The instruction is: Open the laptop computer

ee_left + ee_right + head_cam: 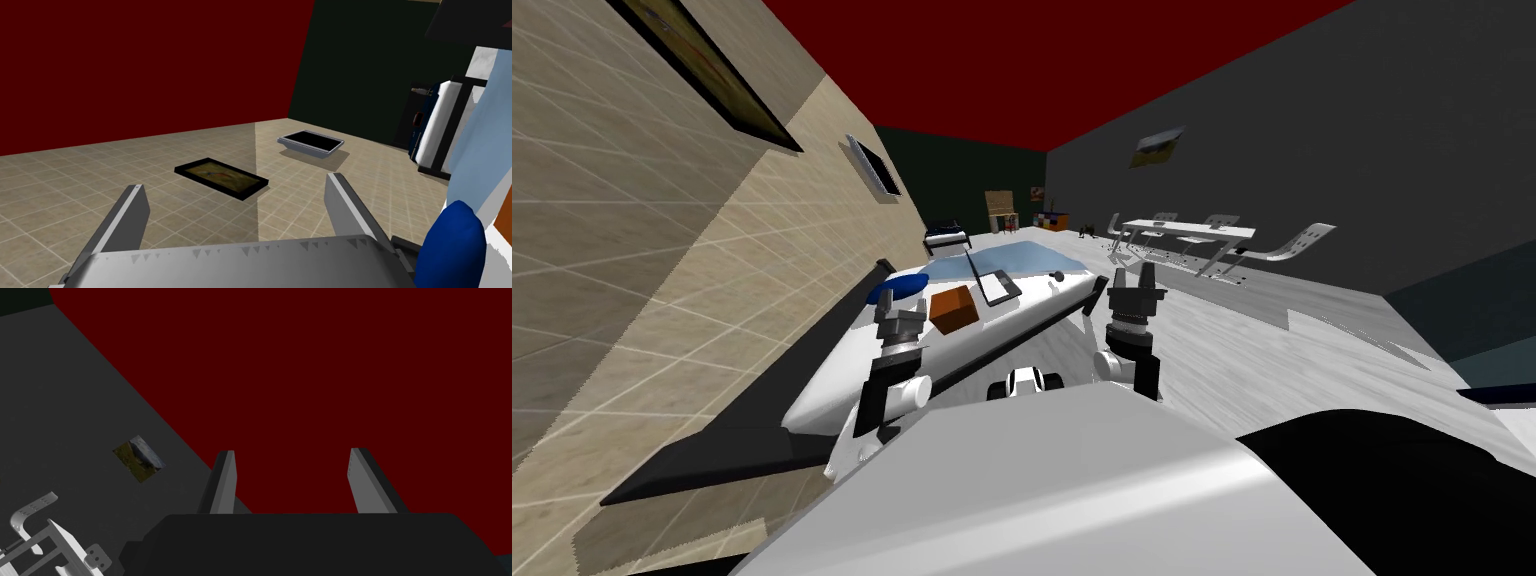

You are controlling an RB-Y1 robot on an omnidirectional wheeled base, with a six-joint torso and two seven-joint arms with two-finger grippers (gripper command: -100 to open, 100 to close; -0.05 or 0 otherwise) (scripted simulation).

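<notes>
White surface [834, 382] bears 1 dark laptop [1000, 287] (lid raised) beside brown box [954, 309].

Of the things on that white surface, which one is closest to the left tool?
The blue rounded one, right beside the left tool; the brown box and the laptop lie farther off.

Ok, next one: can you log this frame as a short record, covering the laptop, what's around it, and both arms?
surface: white bed, light blue cover at its far end
laptop: laptop on the bed, lid seems already raised
nearby: brown box beside it; blue cushion towards the wall
left arm: left gripper over the bed by the box, fingers open
right arm: right gripper off the bed's edge, fingers open
contact with laptop: none
</notes>
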